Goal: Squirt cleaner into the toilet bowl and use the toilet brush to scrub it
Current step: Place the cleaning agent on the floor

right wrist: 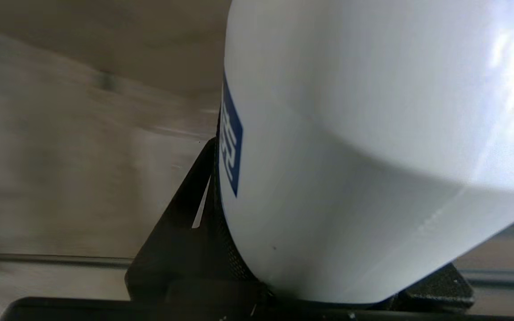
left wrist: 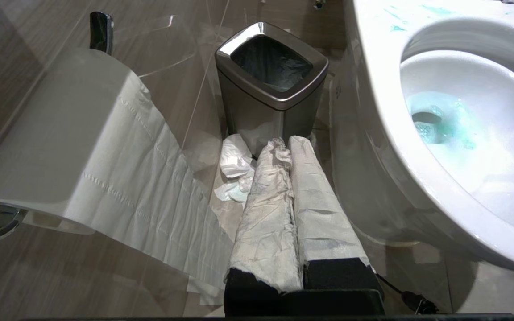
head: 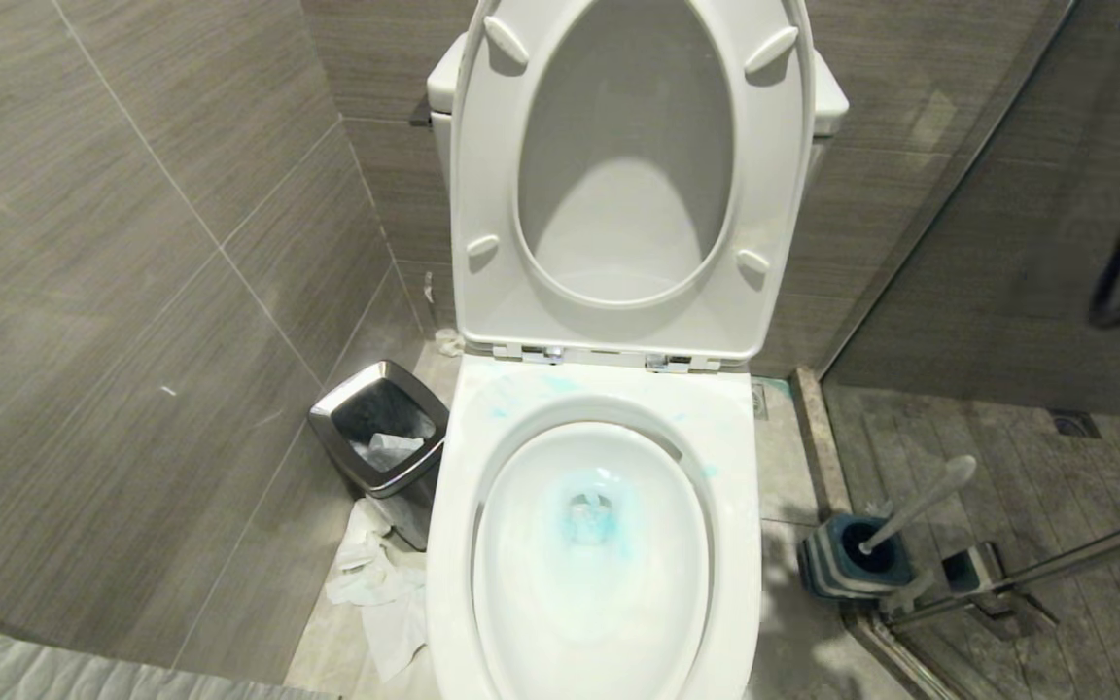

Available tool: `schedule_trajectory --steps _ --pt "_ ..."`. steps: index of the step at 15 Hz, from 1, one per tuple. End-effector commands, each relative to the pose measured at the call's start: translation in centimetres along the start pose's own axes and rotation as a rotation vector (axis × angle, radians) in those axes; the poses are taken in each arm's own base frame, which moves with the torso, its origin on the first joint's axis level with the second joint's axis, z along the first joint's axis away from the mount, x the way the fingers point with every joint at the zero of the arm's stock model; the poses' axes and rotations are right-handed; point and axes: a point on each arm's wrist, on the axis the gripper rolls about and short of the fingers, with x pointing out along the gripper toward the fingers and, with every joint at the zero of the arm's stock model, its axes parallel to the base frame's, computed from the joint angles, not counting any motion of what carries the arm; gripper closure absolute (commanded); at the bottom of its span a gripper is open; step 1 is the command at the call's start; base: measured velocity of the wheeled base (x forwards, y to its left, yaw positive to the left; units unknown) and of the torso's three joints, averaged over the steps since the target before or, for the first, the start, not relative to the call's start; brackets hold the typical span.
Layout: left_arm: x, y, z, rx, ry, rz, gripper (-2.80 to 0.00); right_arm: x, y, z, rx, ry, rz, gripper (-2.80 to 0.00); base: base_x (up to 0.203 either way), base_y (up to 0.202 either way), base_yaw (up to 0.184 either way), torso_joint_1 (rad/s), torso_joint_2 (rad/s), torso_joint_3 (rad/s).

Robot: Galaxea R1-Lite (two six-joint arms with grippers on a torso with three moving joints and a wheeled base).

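Observation:
The white toilet bowl (head: pixel 453 544) stands open in the middle of the head view, with blue-teal liquid (head: pixel 591 520) pooled at its bottom and smeared on the rim. In the left wrist view the bowl (left wrist: pixel 484 89) lies beside my left gripper (left wrist: pixel 289 143), which is shut, its fingers wrapped in white paper. The white cleaner bottle (right wrist: pixel 350 111) with a blue label fills the right wrist view, and my right gripper (right wrist: pixel 324 223) is shut on its body. The toilet brush (head: pixel 915 506) leans in its blue-grey holder (head: pixel 847 559) on the floor right of the toilet. Only a bit of my right arm, with its black cable, shows at the upper right edge of the head view.
A steel-rimmed black waste bin (head: pixel 327 418) stands left of the toilet, with crumpled paper (head: pixel 380 593) on the floor by it. A toilet paper roll (left wrist: pixel 69 133) hangs on the left wall. The seat and lid (head: pixel 482 146) are raised. A glass shower partition (head: pixel 1007 243) closes off the right.

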Motion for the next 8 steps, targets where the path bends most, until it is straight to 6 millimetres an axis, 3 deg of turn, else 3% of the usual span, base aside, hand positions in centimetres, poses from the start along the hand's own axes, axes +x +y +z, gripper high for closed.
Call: schedule_trajectory --steps 1,3,5,8 --pt "0.1 0.0 -0.2 -0.001 0.008 0.002 0.0 1.0 -3.3 -3.7 -0.235 -0.052 -0.062 0.0 0.0 0.0 0.0 0.0 0.0 0.0" --pt "0.1 0.0 -0.2 -0.001 0.008 0.002 0.0 2.8 -1.9 -4.8 -0.493 -0.248 -0.099 0.0 0.0 0.0 0.0 0.0 0.0 0.0" --pt "0.1 0.0 -0.2 -0.001 0.008 0.001 0.0 4.1 -0.3 -5.6 -0.349 -0.388 0.034 0.0 0.0 0.0 0.0 0.0 0.0 0.0" --pt "0.1 0.0 -0.2 -0.001 0.008 0.0 0.0 4.7 2.0 -7.5 0.05 -0.456 0.471 0.0 0.0 0.0 0.0 0.0 0.0 0.0"
